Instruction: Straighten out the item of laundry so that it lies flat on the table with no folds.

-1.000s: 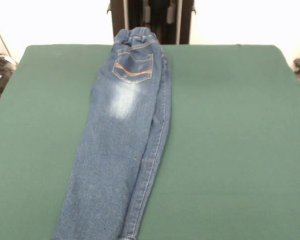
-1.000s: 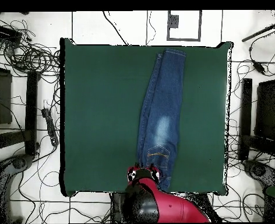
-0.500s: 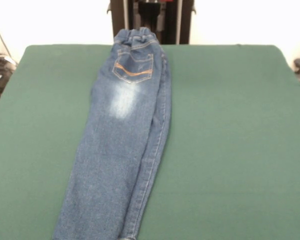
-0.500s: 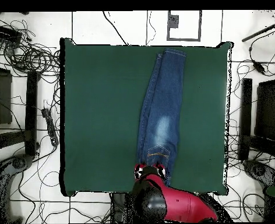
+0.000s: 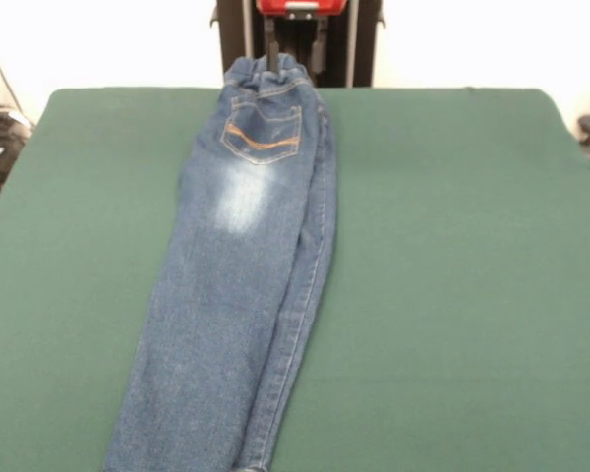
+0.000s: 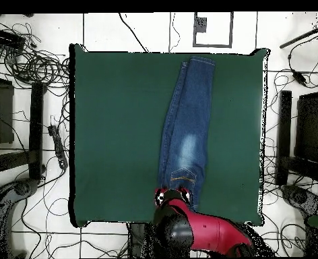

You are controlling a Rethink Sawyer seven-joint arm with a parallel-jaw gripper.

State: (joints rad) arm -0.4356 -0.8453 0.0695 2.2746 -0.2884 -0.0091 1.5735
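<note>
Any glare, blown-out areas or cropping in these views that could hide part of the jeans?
Front view: background behind the table is blown out white; the jeans are evenly lit, without glare, but their leg ends are cropped at the bottom edge. Overhead view: the arm covers the waistband end.

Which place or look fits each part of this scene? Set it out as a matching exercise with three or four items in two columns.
1. jeans
2. back pocket
3. table
4. gripper

a. dark green top
b. lying lengthwise, folded along their length
c. orange-tan stitching
d. over the waistband

Pairs: 1-b, 2-c, 3-a, 4-d
</note>
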